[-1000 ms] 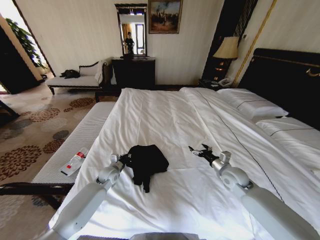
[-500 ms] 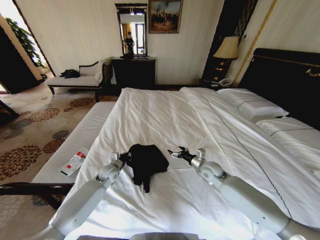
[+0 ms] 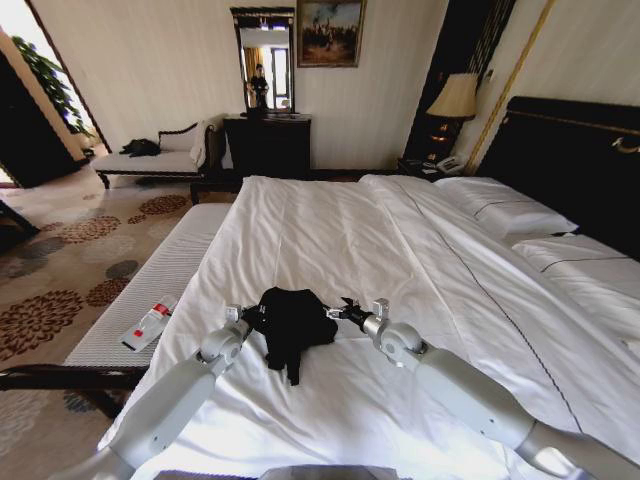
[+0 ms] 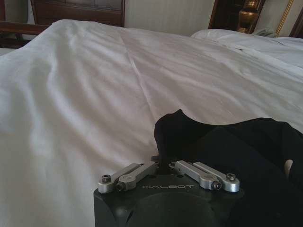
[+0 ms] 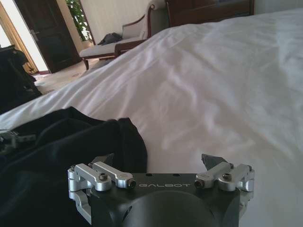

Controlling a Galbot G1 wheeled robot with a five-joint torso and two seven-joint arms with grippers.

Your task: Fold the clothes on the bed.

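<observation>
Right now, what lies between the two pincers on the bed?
In the head view, the black garment lies bunched between the left pincer and the right pincer.

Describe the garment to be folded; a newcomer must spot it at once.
On the big white bed, look at the near end, between the left claw and the right claw. The crumpled black garment lies there, the only dark thing on the sheets.

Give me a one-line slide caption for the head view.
Left gripper pinching one edge of the black garment on the white bed, right gripper open at its other edge.
</observation>
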